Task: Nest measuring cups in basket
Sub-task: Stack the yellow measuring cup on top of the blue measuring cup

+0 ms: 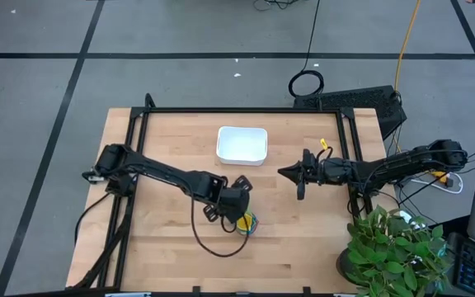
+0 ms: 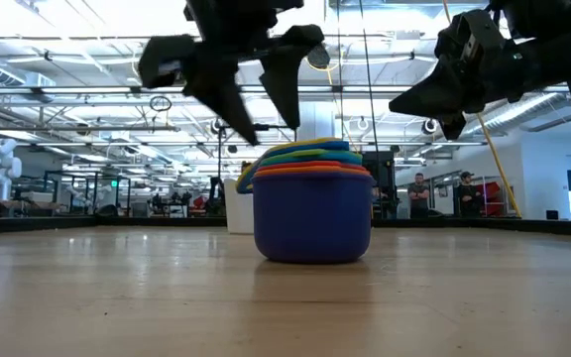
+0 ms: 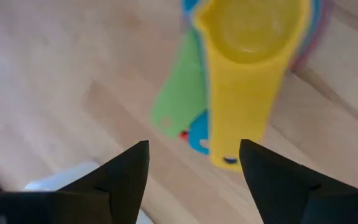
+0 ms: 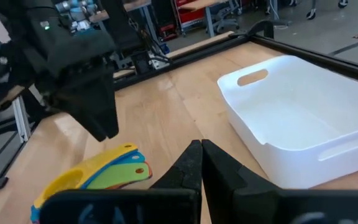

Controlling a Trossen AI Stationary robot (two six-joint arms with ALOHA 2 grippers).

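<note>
Cups (image 2: 311,203) sit nested in one stack on the bare wood of the desk (image 1: 163,247), well apart from the white basket (image 1: 242,144), which lies nearer the desk's far edge and holds nothing. The stack's outermost cup is navy, seen from the low view as a rounded tub, with orange, green, yellow and blue rims layered above it. From the left wrist view the yellow cup (image 3: 248,56) is innermost and on top, its handle lying over the green handle (image 3: 180,99), with a blue one and a sliver of red showing beneath. The left pincer (image 3: 193,163) hangs just above the stack on the side toward the basket, its two fingers spread apart with nothing between them; the yellow handle's end shows in the gap but neither finger touches it. In the low view the same fingers (image 2: 228,94) point down at the stack's rim without contact. The right pincer (image 4: 201,163) is raised above the desk beside the basket, on the basket's right in the high view, its fingers pressed together and empty, pointing between the basket and the stack. People stand far off in the room behind the desk.
</note>
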